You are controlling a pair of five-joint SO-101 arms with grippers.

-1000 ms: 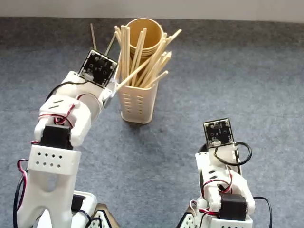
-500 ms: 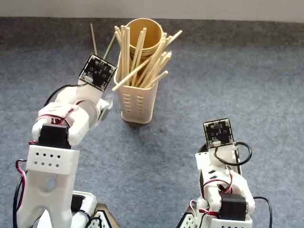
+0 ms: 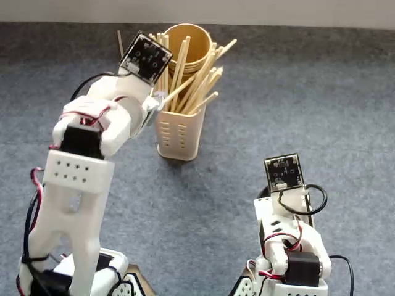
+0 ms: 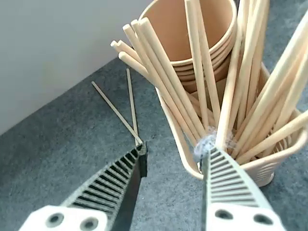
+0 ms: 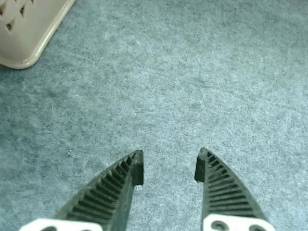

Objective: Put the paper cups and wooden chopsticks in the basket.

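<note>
At the back of the mat (image 3: 296,92), the basket (image 3: 179,139) is standing upright. It is holding a nested stack of cups (image 3: 185,43) and a bundle of chopsticks (image 3: 199,80) leaning out over its rim. Behind it, on the left arm's side, 2 loose chopsticks (image 3: 120,41) are lying on the mat, close together at their near ends and spreading apart farther back.

The left gripper (image 4: 173,150) is hovering at the basket's rim on that side, its jaws gaping moderately and gripping nothing. In the left wrist view, 1 fingertip is sitting at the rim among the chopsticks, seemingly touching 1 of them. The other is hanging over the mat just in front of the loose chopsticks' near ends.

The right gripper (image 5: 168,168) is hanging over bare mat, jaws apart and empty, well away from the basket.

Compared with 0.5 s ago, the left arm is standing higher and reaching farther back, so its wrist is now overlapping the basket's rim rather than sitting beside its wall. The right arm is staying put.
</note>
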